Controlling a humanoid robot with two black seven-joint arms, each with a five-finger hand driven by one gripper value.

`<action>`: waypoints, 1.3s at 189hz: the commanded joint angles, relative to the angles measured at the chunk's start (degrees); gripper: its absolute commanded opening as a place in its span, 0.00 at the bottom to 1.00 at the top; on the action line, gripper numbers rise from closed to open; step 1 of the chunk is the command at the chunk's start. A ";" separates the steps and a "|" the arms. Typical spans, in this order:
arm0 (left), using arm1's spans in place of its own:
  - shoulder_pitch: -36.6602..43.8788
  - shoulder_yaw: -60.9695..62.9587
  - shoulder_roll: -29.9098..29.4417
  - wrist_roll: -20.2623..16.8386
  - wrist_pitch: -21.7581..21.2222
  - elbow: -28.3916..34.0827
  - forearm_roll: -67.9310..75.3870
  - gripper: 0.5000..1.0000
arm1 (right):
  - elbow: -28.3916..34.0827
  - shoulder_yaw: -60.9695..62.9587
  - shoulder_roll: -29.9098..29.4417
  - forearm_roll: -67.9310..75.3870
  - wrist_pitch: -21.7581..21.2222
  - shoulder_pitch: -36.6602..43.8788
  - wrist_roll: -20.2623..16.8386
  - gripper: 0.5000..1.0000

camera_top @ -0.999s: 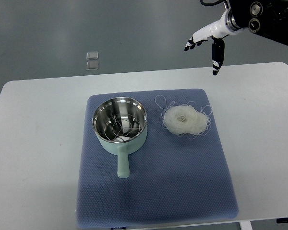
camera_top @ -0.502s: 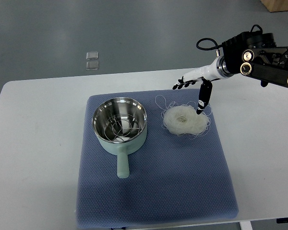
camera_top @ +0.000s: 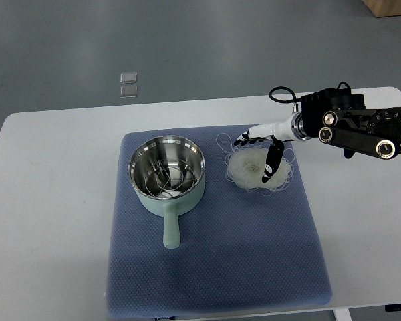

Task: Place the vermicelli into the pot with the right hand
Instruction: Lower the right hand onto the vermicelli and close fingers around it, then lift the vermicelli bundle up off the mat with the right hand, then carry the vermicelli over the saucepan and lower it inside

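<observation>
A white nest of vermicelli (camera_top: 252,171) lies on the blue mat (camera_top: 217,267), right of a pale green pot (camera_top: 167,175) with a steel inside and a handle pointing toward me. My right hand (camera_top: 255,155) hangs directly over the vermicelli, its fingers spread: the thumb (camera_top: 270,164) reaches down onto the right side of the nest, the other fingertips (camera_top: 241,140) sit above its upper left edge. Nothing is grasped. The right arm (camera_top: 354,127) comes in from the right edge. The left arm is out of sight.
The white table (camera_top: 47,200) carries the mat. On the grey floor beyond the table's far edge lies a small clear item (camera_top: 127,85). A brown corner (camera_top: 389,7) shows at the top right.
My right hand has come down and leftward from above the table's far edge to the vermicelli, with its fingers spread over the nest. Pot and vermicelli have not moved.
</observation>
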State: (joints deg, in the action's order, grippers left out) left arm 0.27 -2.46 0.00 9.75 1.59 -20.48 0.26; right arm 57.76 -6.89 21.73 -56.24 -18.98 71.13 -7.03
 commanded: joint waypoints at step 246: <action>-0.01 0.00 0.00 -0.08 -0.09 0.18 0.00 1.00 | 6.22 0.21 -7.23 19.07 -6.60 29.33 -0.36 0.00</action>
State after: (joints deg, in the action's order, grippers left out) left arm 0.27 -2.45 0.00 9.76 1.49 -20.18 0.24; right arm 69.38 -4.88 21.71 -37.06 -26.96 100.84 -7.49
